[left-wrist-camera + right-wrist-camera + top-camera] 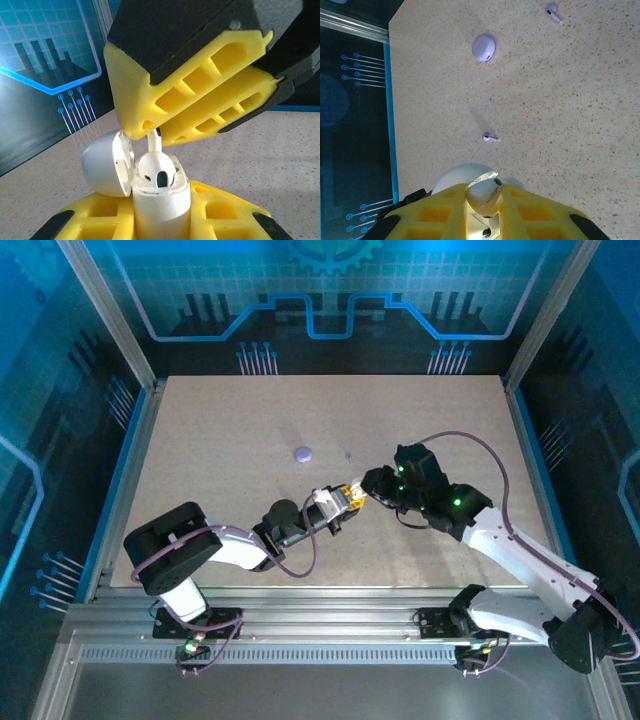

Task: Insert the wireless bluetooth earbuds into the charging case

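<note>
My left gripper (160,222) is shut on the white charging case (162,202) and holds it upright. The case's lid (105,165) is swung open to the left. My right gripper (150,132) comes down from above, shut on one pale earbud (487,196). The earbud's stem (154,142) points down into the case's open mouth. In the top view the two grippers meet tip to tip, left (347,499) and right (364,491), near the table's middle. Two more earbuds lie loose on the table, one close by (490,137) and one farther off (551,12).
A small round lavender pebble-like object (303,453) (483,47) lies closed on the speckled table beyond the grippers. A tiny speck (348,455) lies to its right. Blue-lit walls and metal frame posts ring the table (200,420).
</note>
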Controlling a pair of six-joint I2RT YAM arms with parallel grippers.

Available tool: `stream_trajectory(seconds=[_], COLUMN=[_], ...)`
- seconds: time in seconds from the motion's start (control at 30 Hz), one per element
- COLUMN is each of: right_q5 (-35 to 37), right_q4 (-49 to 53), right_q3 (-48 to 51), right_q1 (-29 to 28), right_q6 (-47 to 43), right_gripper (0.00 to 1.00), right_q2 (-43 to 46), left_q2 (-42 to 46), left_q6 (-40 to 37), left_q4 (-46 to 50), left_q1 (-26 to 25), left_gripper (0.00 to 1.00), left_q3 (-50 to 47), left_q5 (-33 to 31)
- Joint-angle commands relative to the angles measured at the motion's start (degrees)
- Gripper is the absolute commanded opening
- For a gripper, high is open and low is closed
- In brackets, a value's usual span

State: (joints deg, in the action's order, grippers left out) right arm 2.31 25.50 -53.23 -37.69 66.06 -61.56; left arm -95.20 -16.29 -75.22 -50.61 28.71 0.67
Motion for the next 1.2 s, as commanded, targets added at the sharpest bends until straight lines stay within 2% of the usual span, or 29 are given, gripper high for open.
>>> stream_trajectory(seconds=[0.0,0.43,0.7,0.97,1.17], right_q5=[-3.2,-4.8,-6.1,-5.3,-6.3], right_q4=[4.7,2.4,-1.1,6.4,7.2], right_q3=[0.2,0.9,2.5,-1.0,-2.2], right_q1=[-0.1,-0.4,-0.3,-0.1,0.2], right_q6=[0.2,1.3,2.2,-0.1,-0.8], right_gripper=[0.21,0.21,0.21,0.21,0.21], right_q2=[0.8,-0.8,-1.0,-1.0,-1.3], left_q2=[1.9,1.7,1.9,1.9,1.9], left_q6=[-1.4,-2.1,0.9,-0.5,-1.2], left_q4=[-4.9,-4.9,-4.9,-4.9,-4.9], left_q1=[-0.9,-1.3,-1.3,-1.3,-1.3], left_gripper=[0.21,0.21,0.21,0.21,0.21], left_q3=[0.3,0.6,0.7,0.5,0.4], left_q5=[0.8,0.2,-1.2,-2.7,-3.4])
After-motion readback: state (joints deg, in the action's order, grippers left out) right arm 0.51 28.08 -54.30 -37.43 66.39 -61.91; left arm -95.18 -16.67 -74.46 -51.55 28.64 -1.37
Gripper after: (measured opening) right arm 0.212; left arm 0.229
